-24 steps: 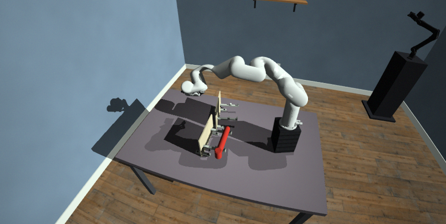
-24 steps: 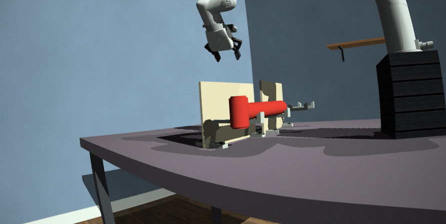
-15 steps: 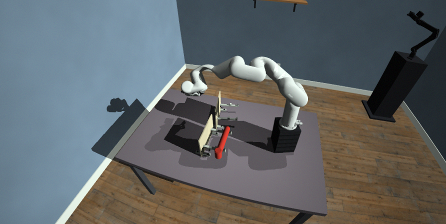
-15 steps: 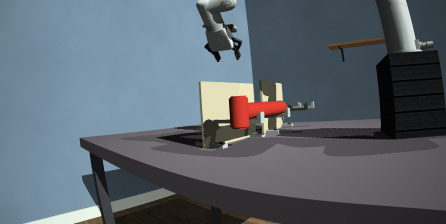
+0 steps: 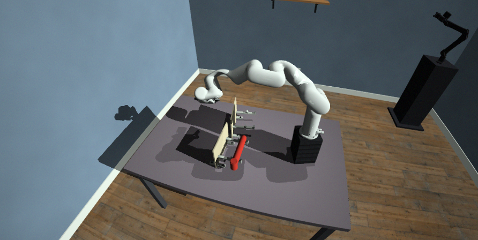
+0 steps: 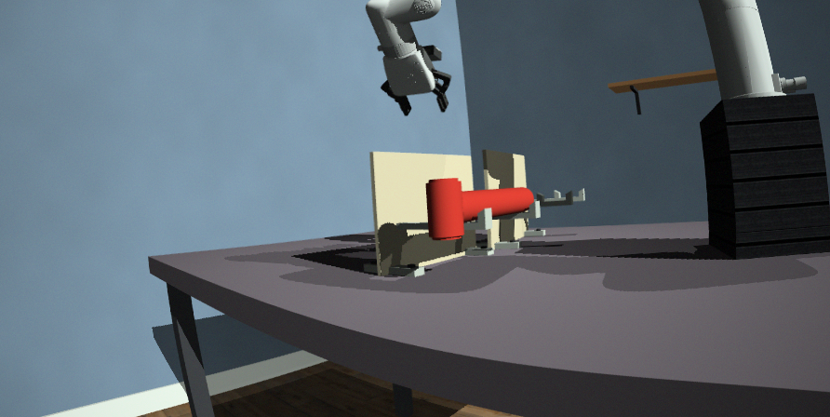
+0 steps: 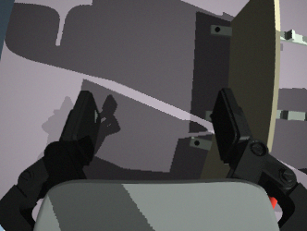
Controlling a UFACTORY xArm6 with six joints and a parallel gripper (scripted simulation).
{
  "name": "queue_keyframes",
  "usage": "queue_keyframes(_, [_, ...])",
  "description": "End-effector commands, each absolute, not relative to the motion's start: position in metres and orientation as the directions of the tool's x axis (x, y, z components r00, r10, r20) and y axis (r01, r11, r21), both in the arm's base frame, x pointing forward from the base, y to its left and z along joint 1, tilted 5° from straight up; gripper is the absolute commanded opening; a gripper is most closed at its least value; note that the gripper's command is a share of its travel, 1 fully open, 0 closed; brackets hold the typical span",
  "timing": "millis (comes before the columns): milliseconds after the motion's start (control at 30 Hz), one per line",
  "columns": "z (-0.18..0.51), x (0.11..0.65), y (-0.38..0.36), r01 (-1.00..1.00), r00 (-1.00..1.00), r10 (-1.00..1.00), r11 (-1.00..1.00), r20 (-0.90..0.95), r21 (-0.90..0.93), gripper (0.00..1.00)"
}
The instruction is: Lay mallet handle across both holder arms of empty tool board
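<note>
The red mallet (image 5: 238, 153) (image 6: 464, 205) lies across the two arms of the nearer tool board (image 5: 219, 143) (image 6: 403, 194), with its head at the front end, outside the front arm. The second tool board (image 5: 234, 109) (image 6: 511, 168) stands just behind it, and its arms (image 5: 245, 112) (image 6: 560, 196) are empty. My gripper (image 5: 209, 100) (image 6: 424, 106) (image 7: 155, 103) is open and empty. It hangs high above the table (image 5: 300, 188) (image 6: 522, 310) behind the boards, on the side away from the arms. The wrist view shows the back of a board (image 7: 251, 73); only a small red bit of the mallet shows there.
The robot's black base block (image 5: 307, 148) (image 6: 760, 176) stands on the table to the right of the boards. A black stand with a camera arm (image 5: 424, 91) stands on the floor at the far right. A wooden shelf (image 5: 294, 0) hangs on the back wall.
</note>
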State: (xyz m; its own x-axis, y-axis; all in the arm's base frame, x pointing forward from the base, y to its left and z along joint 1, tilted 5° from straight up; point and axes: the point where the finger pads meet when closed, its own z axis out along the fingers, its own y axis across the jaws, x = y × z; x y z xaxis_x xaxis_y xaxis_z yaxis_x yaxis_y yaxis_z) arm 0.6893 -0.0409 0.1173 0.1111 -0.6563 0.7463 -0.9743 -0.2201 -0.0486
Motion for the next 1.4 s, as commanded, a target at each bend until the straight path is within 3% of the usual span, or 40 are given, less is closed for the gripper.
queue_keyframes(0, [0.103,0.658,-0.013,-0.979,0.098,-0.727,-0.192,0.680,-0.064,1.00])
queue_keyframes(1367, [-0.003,0.465,0.144,-0.999,0.000,-0.982,-0.008,0.188,-0.039,1.00])
